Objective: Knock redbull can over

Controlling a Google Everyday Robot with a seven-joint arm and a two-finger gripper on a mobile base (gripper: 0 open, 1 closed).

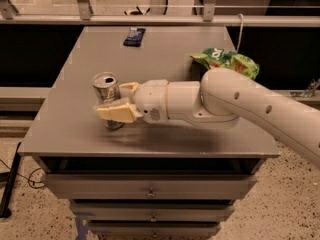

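The redbull can (105, 88) is a slim silver-and-blue can with a pull-tab top. It stands upright on the grey table (75, 134), near the left front. My gripper (120, 100) reaches in from the right and is closing, right against the can's right side. The near cream finger (116, 113) crosses in front of the can's lower half and hides it. The far finger (128, 87) lies just behind and to the right of the can. The white arm (225, 101) stretches across the table's right half.
A green crinkled snack bag (226, 61) lies at the right rear of the table, behind the arm. A small dark blue packet (134, 36) lies at the far edge. Drawers (150, 191) sit under the tabletop. A metal railing (160, 19) runs behind the table.
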